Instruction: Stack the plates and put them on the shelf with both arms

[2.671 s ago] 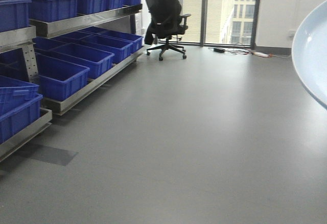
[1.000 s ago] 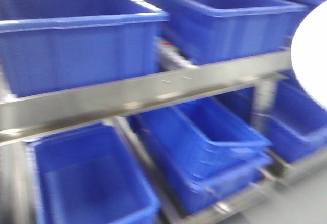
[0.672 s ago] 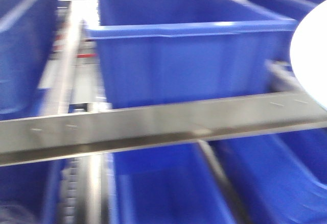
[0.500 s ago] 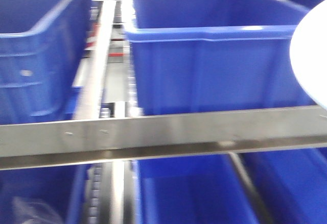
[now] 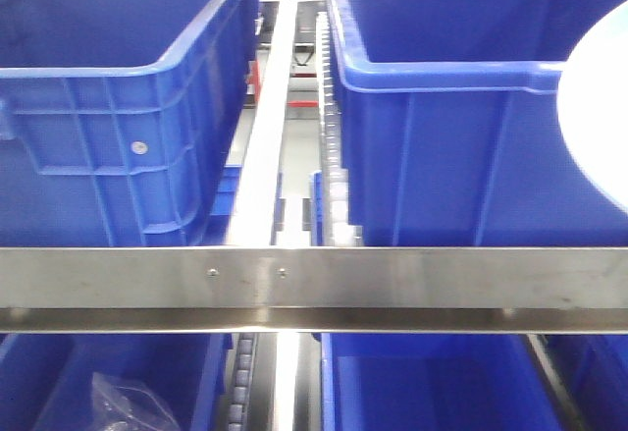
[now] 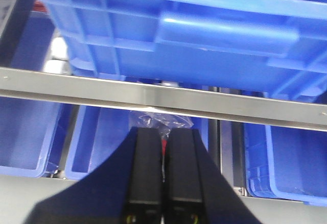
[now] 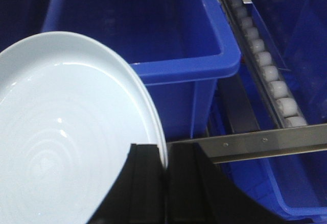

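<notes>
Clearly the plates (image 7: 66,132) are off any surface and held in the air: the right gripper (image 7: 164,170) is clamped on their rim at the lower edge, one finger on each face. In the right wrist view a second thin edge shows just behind the front rim, which suggests two plates stacked together, though I cannot be sure. They hang in front of a blue bin (image 7: 153,35) on the shelf, above the steel shelf rail (image 7: 255,142) and beside a roller track (image 7: 265,66). The front view catches only a pale arc of plate at its right border, overlapping the right-hand bin (image 5: 442,127).

The left gripper (image 6: 163,183) has its fingers pressed together with nothing between them, pointing at the rail and a crumpled clear plastic bag (image 6: 158,121) in a lower bin.

As for handling, I judge the plates stiff, glossy and brittle, so slippery under the pads and likely to chip if knocked against the rail or a bin wall. Being wide and held at a single rim point, they will lever hard on that grip; a second hold on the opposite rim would steady them.

Much stays hidden: most of the plates' far rim is cut off, the fingertips of both grippers are dark and hard to separate, and no bare shelf spot for the plates can be made out.
</notes>
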You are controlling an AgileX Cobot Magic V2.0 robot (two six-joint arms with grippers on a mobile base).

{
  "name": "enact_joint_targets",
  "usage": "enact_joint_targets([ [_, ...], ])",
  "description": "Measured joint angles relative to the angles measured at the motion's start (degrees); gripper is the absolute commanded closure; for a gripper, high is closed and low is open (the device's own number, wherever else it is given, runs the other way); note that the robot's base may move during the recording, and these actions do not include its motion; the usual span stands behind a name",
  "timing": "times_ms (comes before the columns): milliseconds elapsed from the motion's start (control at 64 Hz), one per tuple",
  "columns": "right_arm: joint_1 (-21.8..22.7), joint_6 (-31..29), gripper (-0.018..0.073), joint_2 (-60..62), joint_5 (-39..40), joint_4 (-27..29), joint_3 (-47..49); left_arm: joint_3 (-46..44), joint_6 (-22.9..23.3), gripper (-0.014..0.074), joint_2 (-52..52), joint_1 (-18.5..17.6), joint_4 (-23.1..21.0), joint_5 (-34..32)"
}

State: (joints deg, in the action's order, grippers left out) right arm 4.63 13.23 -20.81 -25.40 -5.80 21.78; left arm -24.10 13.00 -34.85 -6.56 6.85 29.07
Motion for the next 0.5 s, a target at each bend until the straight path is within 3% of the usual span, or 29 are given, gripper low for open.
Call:
enact_joint_targets([
  [500,0.0,0.0,0.0502,0.0,0.0,0.0,0.0,0.0,0.0,0.0507,0.0,0.0,0.0,0.0],
])
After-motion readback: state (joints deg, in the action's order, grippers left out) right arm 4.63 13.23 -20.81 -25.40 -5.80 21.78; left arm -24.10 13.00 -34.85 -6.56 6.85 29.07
